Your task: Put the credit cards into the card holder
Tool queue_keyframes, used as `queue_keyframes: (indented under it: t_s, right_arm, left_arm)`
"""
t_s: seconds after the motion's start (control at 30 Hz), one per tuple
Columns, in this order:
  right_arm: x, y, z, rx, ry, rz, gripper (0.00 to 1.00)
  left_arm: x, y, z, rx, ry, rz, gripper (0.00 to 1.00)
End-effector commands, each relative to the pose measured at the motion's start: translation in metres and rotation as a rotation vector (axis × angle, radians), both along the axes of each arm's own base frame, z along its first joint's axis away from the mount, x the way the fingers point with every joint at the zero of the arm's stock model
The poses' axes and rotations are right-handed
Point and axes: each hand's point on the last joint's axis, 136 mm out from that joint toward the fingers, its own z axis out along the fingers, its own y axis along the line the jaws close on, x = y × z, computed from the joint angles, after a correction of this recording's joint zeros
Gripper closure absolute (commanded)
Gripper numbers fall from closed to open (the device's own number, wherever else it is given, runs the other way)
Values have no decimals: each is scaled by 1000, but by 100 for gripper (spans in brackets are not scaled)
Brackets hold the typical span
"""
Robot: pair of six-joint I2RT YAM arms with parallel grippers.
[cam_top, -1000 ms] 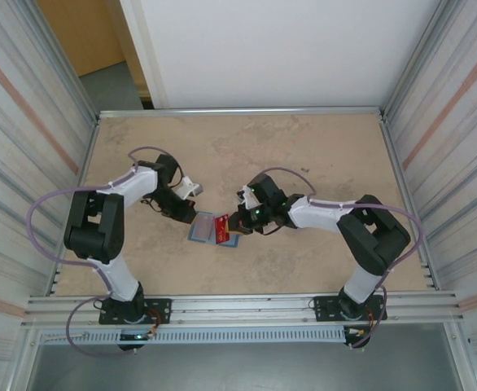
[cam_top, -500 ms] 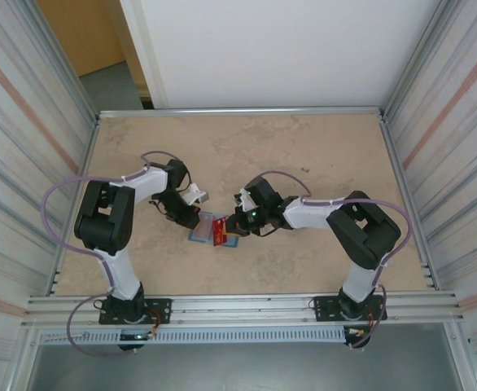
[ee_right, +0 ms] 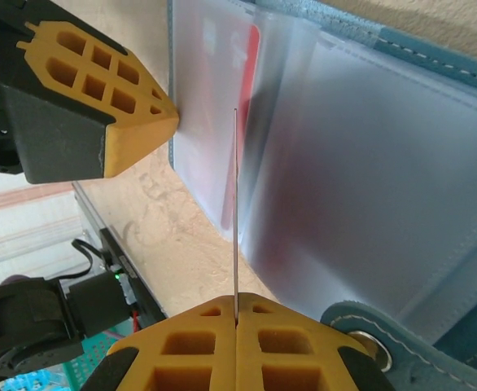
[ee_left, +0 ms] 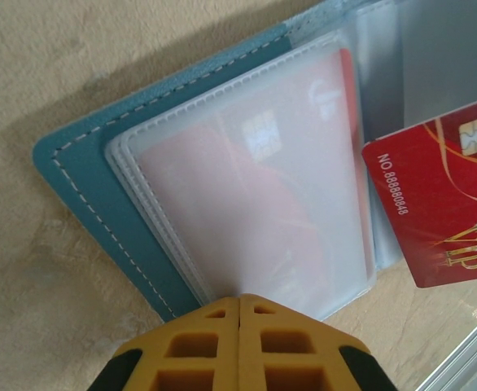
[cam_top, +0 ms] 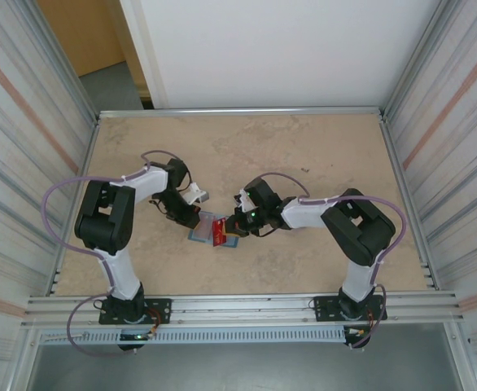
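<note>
The card holder (cam_top: 206, 231), a teal folding wallet, lies open on the table between both grippers, its clear sleeves (ee_left: 247, 187) fanned out. One red credit card (ee_left: 304, 244) sits inside a frosted sleeve. My right gripper (ee_right: 237, 303) is shut on a second red credit card (ee_left: 442, 212), seen edge-on (ee_right: 235, 204) in the right wrist view, with its far end over the sleeves (ee_right: 369, 179). My left gripper (ee_left: 238, 300) is shut, its tip resting on the near edge of the sleeve stack. Its yellow fingers (ee_right: 133, 106) appear beside the wallet in the right wrist view.
The tan table (cam_top: 304, 155) is boxed in by striped walls (cam_top: 458, 122) on both sides. An aluminium rail (cam_top: 247, 305) runs along the near edge by the arm bases. The wallet's snap tab (ee_right: 377, 346) lies close to my right fingers.
The left arm came down and set its shut tip on the sleeves. The right gripper edged slightly down with the red card. Little has moved in the last half second.
</note>
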Motion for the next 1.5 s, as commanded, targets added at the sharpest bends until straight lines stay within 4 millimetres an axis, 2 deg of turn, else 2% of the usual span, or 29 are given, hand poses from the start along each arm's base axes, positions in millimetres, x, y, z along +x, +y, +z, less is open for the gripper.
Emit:
queue_keyframes:
  t_s: [0.0, 0.23, 0.5, 1.47]
  right_arm:
    - [-1, 5, -1, 13, 11, 1, 100]
    - [-1, 8, -3, 23, 16, -2, 100]
    - [-2, 2, -8, 3, 23, -21, 100]
    - [-7, -3, -6, 1, 18, -39, 100]
  left_arm:
    - [-4, 6, -3, 22, 1, -27, 100]
    - [-5, 5, -2, 17, -1, -30, 100]
    - [-5, 5, -1, 13, -9, -30, 100]
    - [-6, 4, 1, 3, -13, -33, 100]
